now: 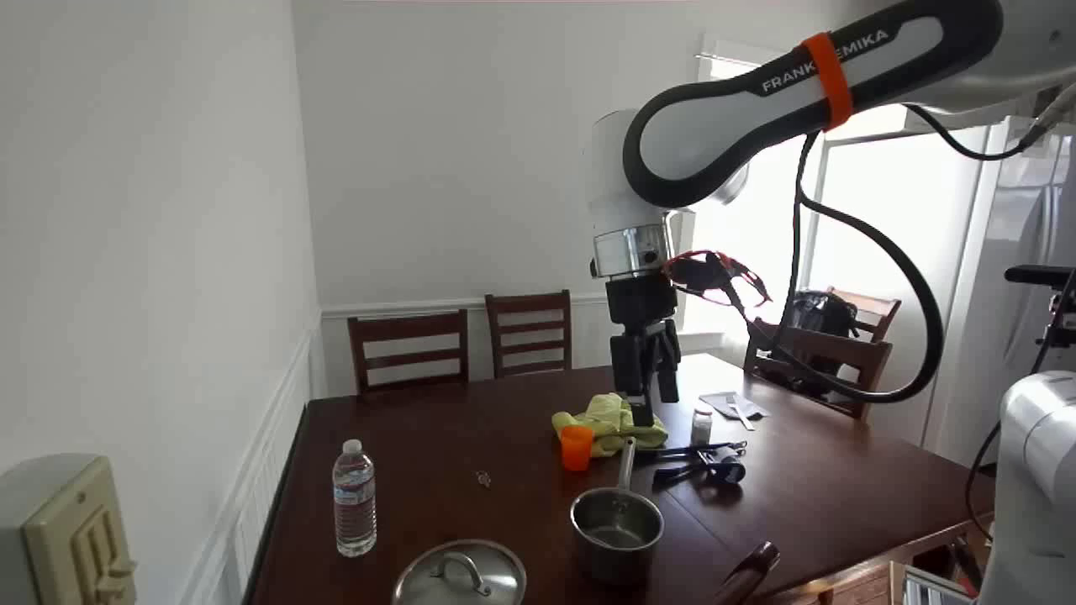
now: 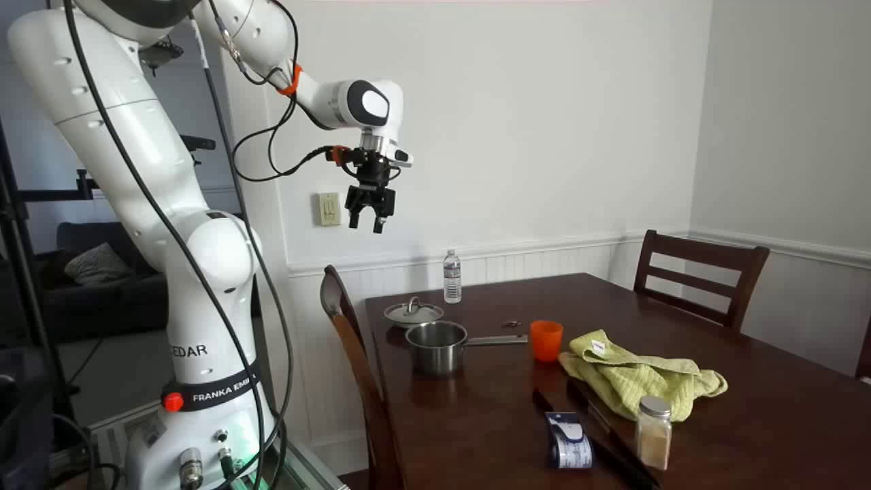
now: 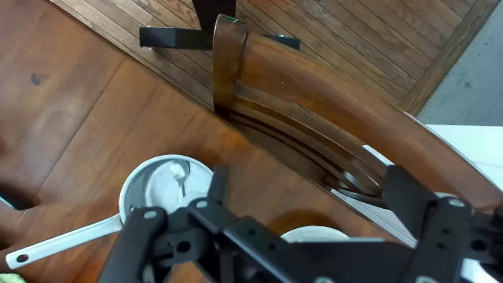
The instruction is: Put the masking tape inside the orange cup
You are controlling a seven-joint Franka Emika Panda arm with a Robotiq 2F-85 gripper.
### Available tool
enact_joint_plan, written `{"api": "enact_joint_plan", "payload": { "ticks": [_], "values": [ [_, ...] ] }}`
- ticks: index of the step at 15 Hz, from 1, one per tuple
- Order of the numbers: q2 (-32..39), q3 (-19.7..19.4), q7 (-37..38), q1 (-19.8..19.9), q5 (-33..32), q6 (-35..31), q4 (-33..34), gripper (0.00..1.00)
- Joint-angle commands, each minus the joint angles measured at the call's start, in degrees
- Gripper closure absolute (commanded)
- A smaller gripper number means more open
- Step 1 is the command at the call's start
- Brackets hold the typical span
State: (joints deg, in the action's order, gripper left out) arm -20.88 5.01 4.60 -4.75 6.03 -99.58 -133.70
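Orange and plain, the small cup (image 2: 546,341) stands upright well in from the edges of the dark wooden surface (image 2: 469,422); nothing shows above its rim, so the task seems barely begun. The black two-fingered claw (image 2: 366,226) hangs high over the edge by the brown wooden chair (image 2: 371,388), spread, with nothing between its tips. Grasping, carrying and releasing are all left. Some way in from that edge lies a blue-and-white labelled item (image 2: 570,442), probably the masking tape, though I cannot be sure. Long black utensils (image 2: 629,459) lie against or just beside it and could foul the grasp. A crumpled yellow-green cloth (image 2: 633,378) crowds the cup, and a round steel pot (image 2: 435,350) near the chair-side edge points its handle (image 2: 500,339) cupward, a likely snag for a low carry. Near the corner sit a domed metal lid (image 2: 413,314) and a clear plastic bottle (image 2: 452,277).
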Motion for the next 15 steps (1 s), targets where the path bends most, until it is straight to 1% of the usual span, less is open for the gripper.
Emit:
{"api": "enact_joint_plan", "payload": {
  "ticks": [1, 2, 3, 5, 8, 9, 10, 11, 12, 13, 14, 15],
  "values": [
    [0.0, 0.1, 0.0, 0.1, 0.0, 0.1, 0.1, 0.0],
    [0.0, 0.1, 0.0, 0.1, 0.0, 0.1, 0.1, 0.0],
    [0.2, 0.0, 0.8, 0.6, -0.5, -2.0, -0.1, 0.0],
    [1.8, -1.2, 1.6, 3.0, -3.6, -9.6, -0.7, 0.0],
    [6.4, -4.1, 2.1, 8.3, -11.3, -21.7, -0.9, 0.0],
    [8.0, -5.2, 3.2, 10.1, -13.4, -24.7, -0.8, 0.0],
    [11.2, -6.5, 3.2, 11.7, -15.0, -23.4, 1.5, 0.0],
    [13.9, -8.3, 1.7, 13.3, -16.0, -20.2, 4.1, 0.0],
    [16.8, -10.4, -2.2, 14.1, -15.2, -15.0, 7.5, 0.0],
    [18.1, -12.4, -6.1, 15.2, -14.8, -12.4, 8.7, 0.0],
    [20.3, -14.0, -9.5, 16.2, -15.2, -8.3, 12.0, 0.0],
    [21.2, -15.5, -12.1, 17.3, -15.9, -5.3, 12.9, 0.0]
  ]
}}
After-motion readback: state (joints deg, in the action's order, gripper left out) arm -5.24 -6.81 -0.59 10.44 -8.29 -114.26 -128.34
